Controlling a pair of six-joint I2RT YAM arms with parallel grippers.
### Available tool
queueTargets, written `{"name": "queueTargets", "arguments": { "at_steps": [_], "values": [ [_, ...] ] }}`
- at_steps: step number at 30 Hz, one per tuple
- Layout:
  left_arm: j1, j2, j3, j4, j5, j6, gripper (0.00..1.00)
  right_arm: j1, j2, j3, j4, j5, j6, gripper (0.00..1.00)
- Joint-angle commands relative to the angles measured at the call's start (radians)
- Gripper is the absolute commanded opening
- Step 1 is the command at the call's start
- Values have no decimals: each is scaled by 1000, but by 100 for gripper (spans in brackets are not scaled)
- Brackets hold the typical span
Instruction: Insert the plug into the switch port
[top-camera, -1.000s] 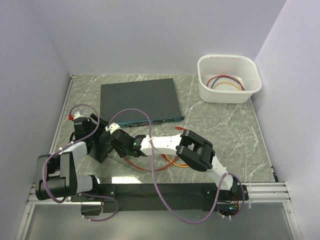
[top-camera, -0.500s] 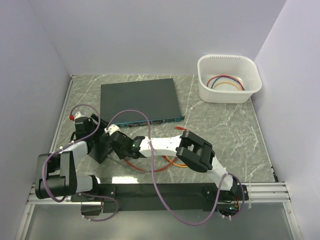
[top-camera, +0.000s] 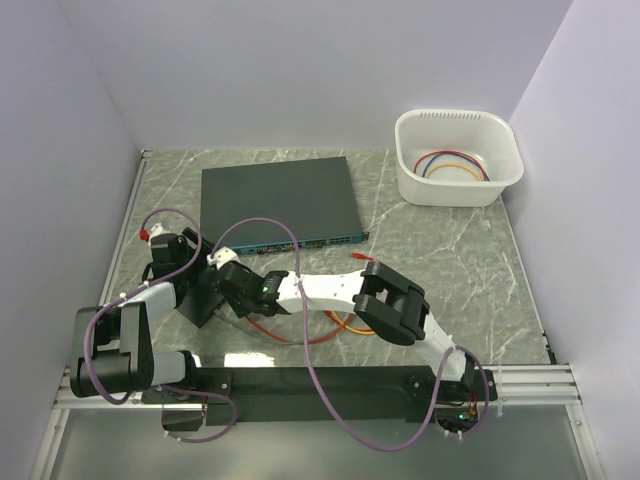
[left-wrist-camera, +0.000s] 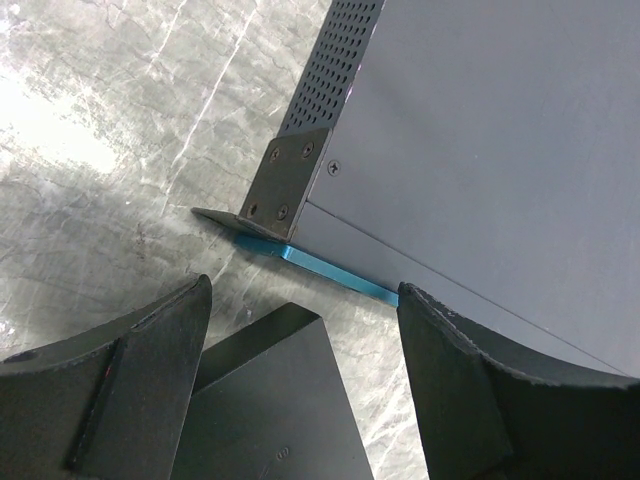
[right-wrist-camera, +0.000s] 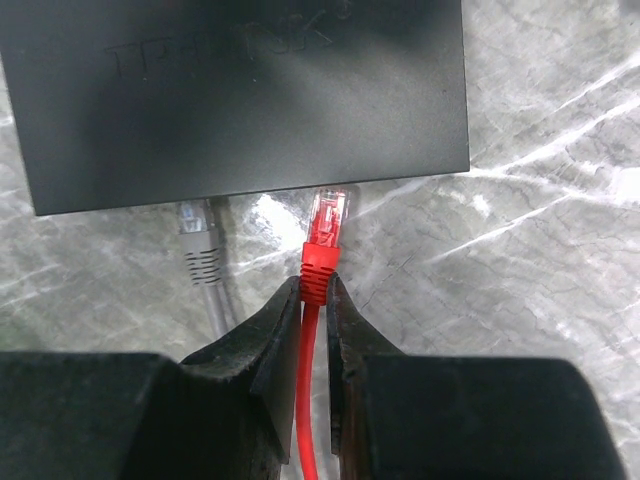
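Observation:
The switch (top-camera: 276, 198) is a large flat dark grey box with a teal front edge (top-camera: 305, 243); it also shows in the left wrist view (left-wrist-camera: 490, 140). My right gripper (right-wrist-camera: 315, 290) is shut on the boot of a red plug (right-wrist-camera: 324, 236). The plug's tip almost touches the edge of a smaller black slab (right-wrist-camera: 240, 90), not the switch. A grey plug (right-wrist-camera: 198, 232) sits in that slab's edge beside it. My left gripper (left-wrist-camera: 300, 300) is open, its fingers on either side of the slab's corner (left-wrist-camera: 270, 400), just in front of the switch's left corner.
A white bin (top-camera: 458, 158) with coiled coloured cables stands at the back right. The red cable (top-camera: 325, 332) loops on the table in front of the switch, its other plug (top-camera: 358, 257) lying near the teal edge. Grey walls close in left, back and right.
My right gripper has shifted slightly left with the red plug, closer to the black slab. The left arm has barely moved.

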Motion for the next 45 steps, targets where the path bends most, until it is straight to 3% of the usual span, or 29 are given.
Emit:
{"name": "queueTargets", "arguments": {
  "at_steps": [1, 14, 31, 45],
  "values": [
    [-11, 6, 17, -39, 2, 7, 81, 14, -10, 81, 28, 0, -5, 0],
    [-18, 19, 29, -54, -24, 5, 81, 47, -12, 92, 17, -26, 12, 0],
    [-25, 48, 46, -67, -37, 3, 81, 59, -61, -20, 31, 20, 26, 0],
    [-31, 55, 52, -71, -41, 5, 81, 19, -30, 49, 15, 35, -1, 0]
  ]
}}
